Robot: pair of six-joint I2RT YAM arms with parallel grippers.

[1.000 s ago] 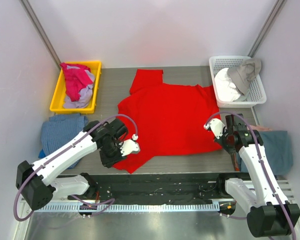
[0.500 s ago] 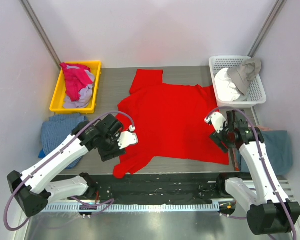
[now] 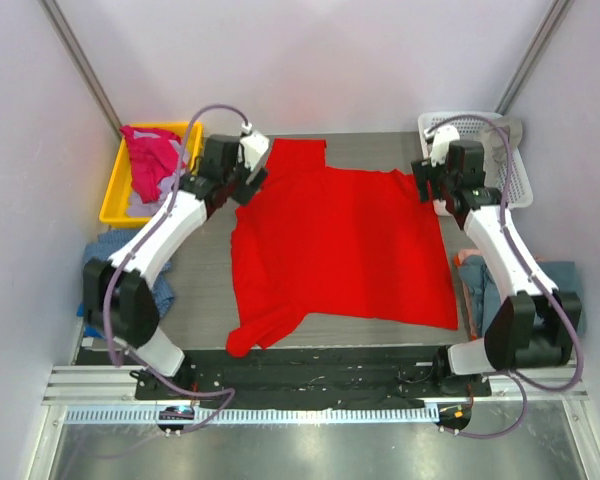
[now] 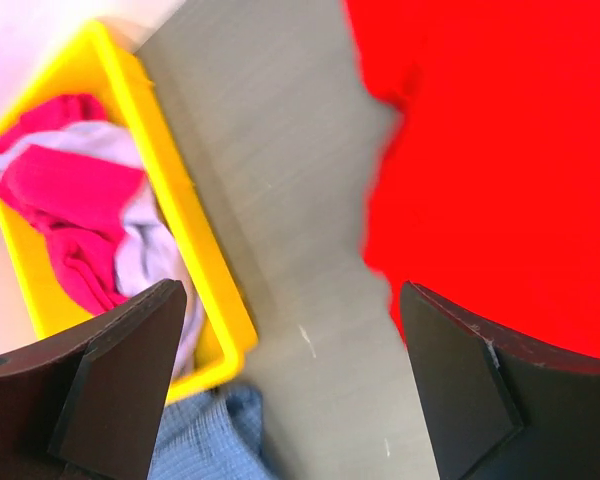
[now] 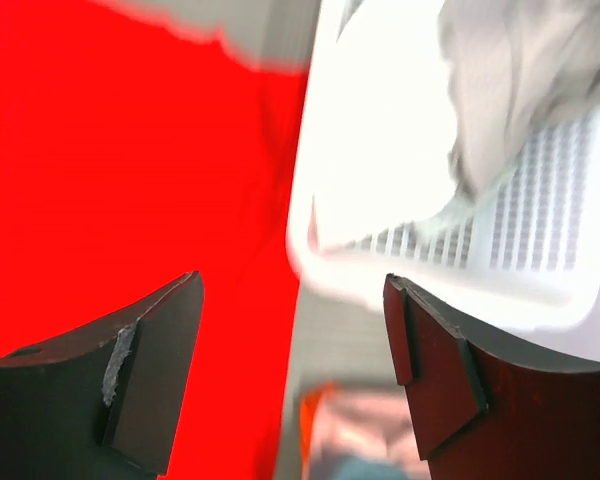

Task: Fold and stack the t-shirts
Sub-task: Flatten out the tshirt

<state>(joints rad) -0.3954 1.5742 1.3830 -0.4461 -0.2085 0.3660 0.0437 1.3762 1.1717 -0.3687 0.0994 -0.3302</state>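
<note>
On the table (image 3: 202, 292) the red t-shirt (image 3: 340, 245) lies spread, not yet folded — my left gripper (image 4: 295, 350) and right gripper (image 5: 295, 360) both gape empty.

Bright, even light; sharp top view, blurred wrist views, overexposed white basket (image 5: 540, 220).

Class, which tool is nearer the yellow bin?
Left. The left tool hovers just beside the yellow bin, over the gap between it and the red t-shirt. The right tool is across the shirt, by the white basket.
</note>
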